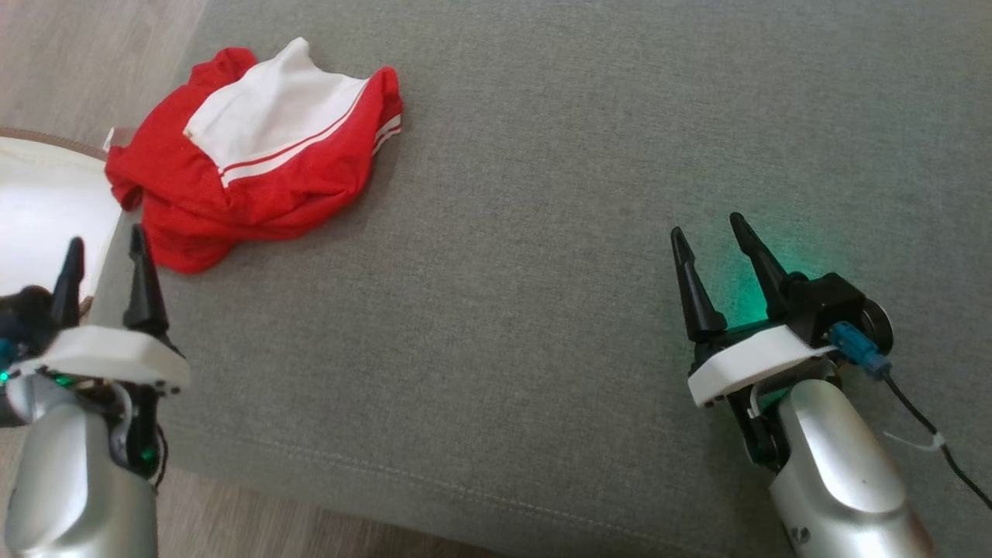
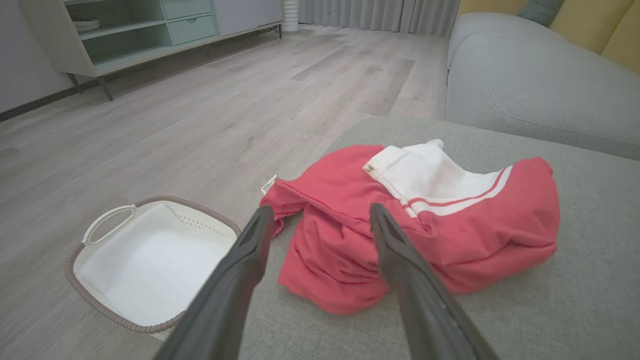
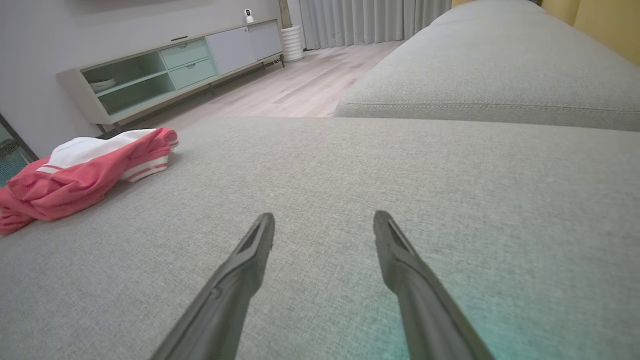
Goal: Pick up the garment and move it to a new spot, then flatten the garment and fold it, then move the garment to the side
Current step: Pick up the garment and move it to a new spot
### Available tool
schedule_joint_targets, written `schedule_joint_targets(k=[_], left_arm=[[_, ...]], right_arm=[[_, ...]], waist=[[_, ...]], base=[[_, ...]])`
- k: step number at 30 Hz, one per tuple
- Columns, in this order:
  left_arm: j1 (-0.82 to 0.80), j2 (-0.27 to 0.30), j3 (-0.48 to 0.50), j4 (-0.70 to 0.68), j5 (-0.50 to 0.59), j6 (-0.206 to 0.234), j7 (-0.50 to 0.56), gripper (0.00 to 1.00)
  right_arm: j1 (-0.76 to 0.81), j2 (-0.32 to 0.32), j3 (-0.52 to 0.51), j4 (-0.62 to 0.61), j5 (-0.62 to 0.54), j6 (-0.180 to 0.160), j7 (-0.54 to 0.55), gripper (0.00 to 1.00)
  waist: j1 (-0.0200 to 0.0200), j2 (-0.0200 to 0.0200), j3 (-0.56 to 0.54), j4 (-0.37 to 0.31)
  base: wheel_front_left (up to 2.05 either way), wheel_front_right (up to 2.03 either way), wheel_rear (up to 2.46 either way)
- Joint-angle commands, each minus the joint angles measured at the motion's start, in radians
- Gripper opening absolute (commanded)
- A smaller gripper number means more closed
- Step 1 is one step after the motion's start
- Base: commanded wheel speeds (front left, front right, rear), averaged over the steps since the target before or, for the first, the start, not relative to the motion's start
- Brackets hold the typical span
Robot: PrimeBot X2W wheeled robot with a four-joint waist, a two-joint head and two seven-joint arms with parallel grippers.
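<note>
A red garment (image 1: 256,163) with a white panel and white stripes lies crumpled near the far left corner of the grey cushion (image 1: 542,271). The left wrist view has the garment (image 2: 425,225) just beyond the fingers. My left gripper (image 1: 105,244) hovers open at the cushion's left edge, a short way in front of the cloth, holding nothing. Over the cushion's right part my right gripper (image 1: 707,226) stands open and empty, far from the garment (image 3: 85,175), which lies off to the left in the right wrist view.
A white basket (image 2: 150,260) with a brown woven rim stands on the wooden floor (image 2: 175,125) left of the cushion, also visible as basket (image 1: 39,209). Sofa cushions (image 3: 490,75) rise beyond. A low sideboard (image 3: 175,65) lines the far wall.
</note>
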Motion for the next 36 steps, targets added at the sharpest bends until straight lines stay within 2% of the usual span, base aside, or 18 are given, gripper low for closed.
schedule_joint_targets(k=[1, 10, 16, 26, 27, 28, 29, 36], left_arm=[[-0.029, 0.046, 0.039, -0.021, 0.012, 0.002, -0.005, 1.00], [-0.165, 0.099, 0.029, 0.142, -0.007, -0.011, -0.005, 1.00], [-0.275, 0.152, -0.003, 0.318, -0.041, -0.015, -0.002, 1.00], [-0.383, 0.202, -0.068, 0.509, -0.136, -0.016, 0.083, 1.00], [-0.389, 0.204, -0.073, 0.520, -0.141, -0.016, 0.090, 0.79], [-0.393, 0.206, -0.079, 0.528, -0.145, -0.016, 0.092, 0.11], [-0.395, 0.207, -0.084, 0.535, -0.149, -0.016, 0.090, 0.00], [-0.432, 0.220, -0.148, 0.503, -0.149, -0.016, 0.046, 0.00]], right_arm=[[-0.016, 0.007, 0.024, -0.030, -0.002, 0.003, -0.006, 1.00], [-0.040, 0.007, 0.018, -0.047, -0.017, 0.003, -0.006, 1.00], [-0.067, 0.007, 0.016, -0.068, -0.025, 0.003, -0.006, 1.00], [-0.078, 0.007, -0.008, -0.090, -0.032, 0.003, -0.006, 1.00], [-0.078, 0.007, -0.010, -0.091, -0.031, 0.003, -0.006, 1.00], [-0.079, 0.007, -0.013, -0.092, -0.026, 0.003, -0.006, 1.00], [-0.080, 0.007, -0.015, -0.094, -0.021, 0.003, -0.006, 1.00], [-0.077, 0.007, -0.025, -0.091, 0.013, 0.003, -0.006, 1.00]], waist=[[0.0000, 0.0000, 0.001, -0.004], [0.0000, 0.0000, 0.043, -0.059], [0.0000, 0.0000, 0.082, -0.107], [0.0000, 0.0000, 0.125, -0.167], [0.0000, 0.0000, 0.126, -0.170], [0.0000, 0.0000, 0.126, -0.174], [0.0000, 0.0000, 0.123, -0.178], [0.0000, 0.0000, 0.071, -0.200]], base=[[0.00, 0.00, 0.00], [0.00, 0.00, 0.00], [0.00, 0.00, 0.00], [0.00, 0.00, 0.00], [0.00, 0.00, 0.00], [0.00, 0.00, 0.00], [0.00, 0.00, 0.00], [0.00, 0.00, 0.00]])
